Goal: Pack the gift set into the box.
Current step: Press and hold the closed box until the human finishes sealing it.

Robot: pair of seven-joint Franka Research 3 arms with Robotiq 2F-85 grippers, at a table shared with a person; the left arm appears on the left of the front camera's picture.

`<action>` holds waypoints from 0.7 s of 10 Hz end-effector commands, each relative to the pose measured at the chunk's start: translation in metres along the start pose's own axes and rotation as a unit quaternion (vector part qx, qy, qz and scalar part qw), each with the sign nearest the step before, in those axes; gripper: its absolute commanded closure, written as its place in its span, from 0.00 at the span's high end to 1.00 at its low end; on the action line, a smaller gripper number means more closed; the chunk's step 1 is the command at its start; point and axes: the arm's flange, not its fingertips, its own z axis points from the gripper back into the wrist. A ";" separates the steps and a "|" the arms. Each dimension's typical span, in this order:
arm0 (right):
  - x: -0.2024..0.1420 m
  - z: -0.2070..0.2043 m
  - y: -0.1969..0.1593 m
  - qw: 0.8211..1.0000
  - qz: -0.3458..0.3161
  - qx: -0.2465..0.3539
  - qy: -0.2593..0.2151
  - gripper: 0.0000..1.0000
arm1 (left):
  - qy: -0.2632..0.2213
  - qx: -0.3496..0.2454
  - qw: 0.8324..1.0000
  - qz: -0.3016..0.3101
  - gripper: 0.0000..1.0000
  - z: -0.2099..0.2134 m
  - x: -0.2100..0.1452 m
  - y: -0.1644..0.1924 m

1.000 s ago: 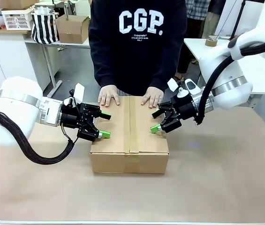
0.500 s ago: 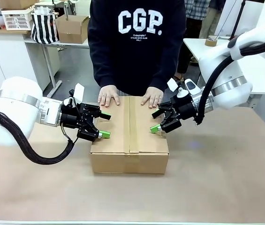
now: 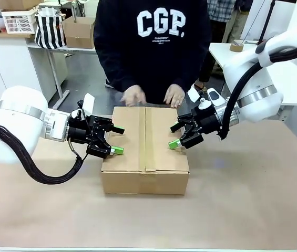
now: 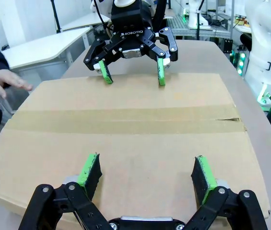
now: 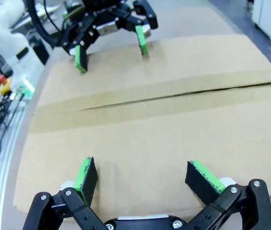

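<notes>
I can't see the gift set with the box (image 3: 145, 144) shut between my grippers, seam running from me toward the person, whose blurred hands (image 3: 134, 96) hover past its far edge; left gripper (image 3: 116, 140) and right gripper (image 3: 175, 135) gape wide, empty, over its side edges.

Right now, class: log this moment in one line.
box: shut, tape slit | left hand: open | right hand: open | person's hands: off box

matt brown cardboard box (image 3: 145, 144), smooth tape strip (image 3: 146, 139) along seam
</notes>
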 end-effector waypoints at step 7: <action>-0.003 -0.001 0.002 1.000 -0.001 -0.001 -0.003 1.00 | -0.003 -0.002 1.000 0.000 1.00 0.000 -0.002 -0.002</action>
